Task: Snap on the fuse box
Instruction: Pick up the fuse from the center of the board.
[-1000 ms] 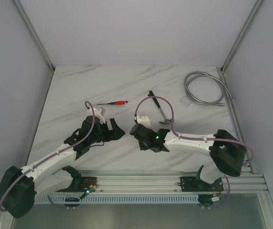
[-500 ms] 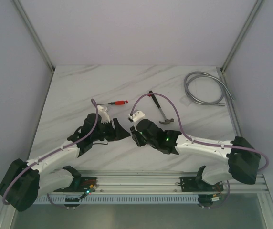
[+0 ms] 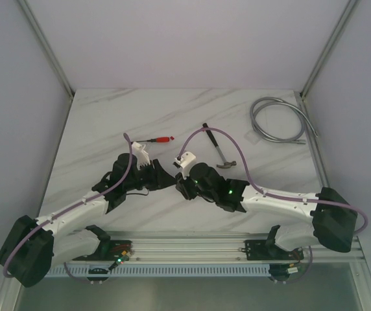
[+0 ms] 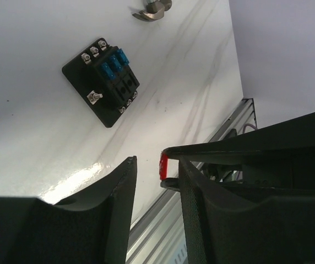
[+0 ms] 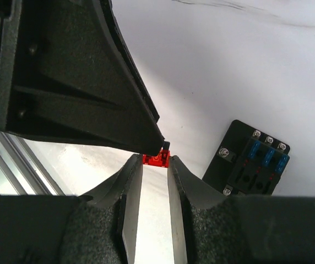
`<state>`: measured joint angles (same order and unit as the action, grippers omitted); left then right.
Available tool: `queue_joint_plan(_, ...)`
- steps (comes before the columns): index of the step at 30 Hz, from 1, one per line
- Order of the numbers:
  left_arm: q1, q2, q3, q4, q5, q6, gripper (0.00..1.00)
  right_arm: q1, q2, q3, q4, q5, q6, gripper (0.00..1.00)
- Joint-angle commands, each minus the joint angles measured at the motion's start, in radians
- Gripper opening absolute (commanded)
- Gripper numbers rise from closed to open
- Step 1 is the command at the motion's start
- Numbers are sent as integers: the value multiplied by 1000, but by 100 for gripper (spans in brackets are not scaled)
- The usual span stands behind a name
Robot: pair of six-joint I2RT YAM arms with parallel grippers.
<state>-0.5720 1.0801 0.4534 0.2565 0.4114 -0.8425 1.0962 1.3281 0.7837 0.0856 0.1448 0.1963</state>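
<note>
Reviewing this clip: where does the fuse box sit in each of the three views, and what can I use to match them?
Top external: not visible; probably hidden under the right arm.
Left wrist: fuse box upper left, flat on the white table, blue fuses showing.
Right wrist: fuse box lower right, beside the right fingers.
Shared landmark: the red fuse at those fingers' tips, seen in both wrist views.
</note>
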Motion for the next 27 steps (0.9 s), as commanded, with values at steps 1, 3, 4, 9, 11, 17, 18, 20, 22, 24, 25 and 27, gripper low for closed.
queue_joint_plan(1,-7,-4,13,57,26,-29,44,7,-23,-18,65,-18,-20,16)
queue_joint_plan(3,-9,-3,11,60,25,-33,44,7,-23,-19,74,-19,-20,16)
queue_joint_plan(4,-10,-3,10,60,24,-36,43,7,-24,-20,78,-19,-20,16)
queue_joint_plan(9,-11,3,0,66,10,-44,38,7,-31,-27,97,-19,-20,16)
queue_joint_plan(11,-12,4,-4,66,6,-51,37,7,-37,-30,102,-15,-17,16)
queue_joint_plan(17,-17,-6,-13,78,-3,-67,28,7,-38,-32,111,-11,-16,16)
queue_joint_plan(18,-18,-7,-13,78,-4,-69,26,7,-36,-31,113,-9,-17,16)
queue_joint_plan(20,-21,-10,-13,79,-6,-71,23,7,-34,-29,117,-8,-19,16)
queue_joint_plan(22,-22,-11,-15,79,-11,-75,21,8,-32,-26,117,-6,-21,16)
queue_joint_plan(24,-24,-12,-19,79,-18,-77,19,7,-33,-26,117,0,-23,16)
queue_joint_plan(25,-25,-13,-23,79,-23,-79,17,7,-34,-25,117,4,-23,16)
queue_joint_plan(27,-25,-14,-29,79,-30,-82,14,7,-37,-26,117,10,-24,16)
